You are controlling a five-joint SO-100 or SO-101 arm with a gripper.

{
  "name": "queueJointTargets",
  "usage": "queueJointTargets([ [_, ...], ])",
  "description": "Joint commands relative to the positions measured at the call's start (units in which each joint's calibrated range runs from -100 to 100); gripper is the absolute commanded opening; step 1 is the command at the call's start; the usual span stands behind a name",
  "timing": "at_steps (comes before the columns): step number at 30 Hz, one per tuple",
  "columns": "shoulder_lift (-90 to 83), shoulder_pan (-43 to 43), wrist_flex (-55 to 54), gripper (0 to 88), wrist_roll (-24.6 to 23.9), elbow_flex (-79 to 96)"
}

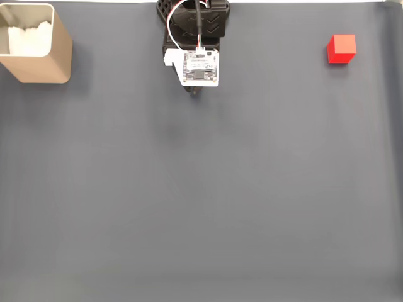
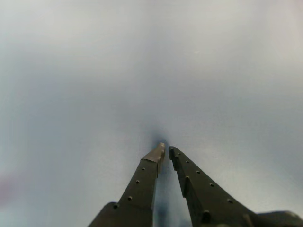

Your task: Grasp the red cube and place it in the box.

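The red cube (image 1: pixel 341 49) lies on the grey mat at the top right of the fixed view. The box (image 1: pixel 38 63), a beige container with white padding inside, stands at the top left. My arm sits folded at the top centre between them, its gripper (image 1: pixel 196 92) tucked under the white circuit board, far from both. In the wrist view the gripper (image 2: pixel 165 150) points down at bare grey mat, its two dark fingertips almost touching with nothing between them.
A grey mat (image 1: pixel 201 189) covers the whole table. The arm's black base (image 1: pixel 195 19) with its red and white cables stands at the top edge. A fold in the mat runs along the right side.
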Motion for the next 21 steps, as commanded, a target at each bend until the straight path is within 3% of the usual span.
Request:
queueJointTargets([
  [1,0.7,0.3,-5.7,0.0,0.0,0.7],
  [9,6.9,0.4,-16.7,0.0,0.7,-1.7],
  [21,24.6,-3.7,-17.9,0.0,0.7,-21.6],
])
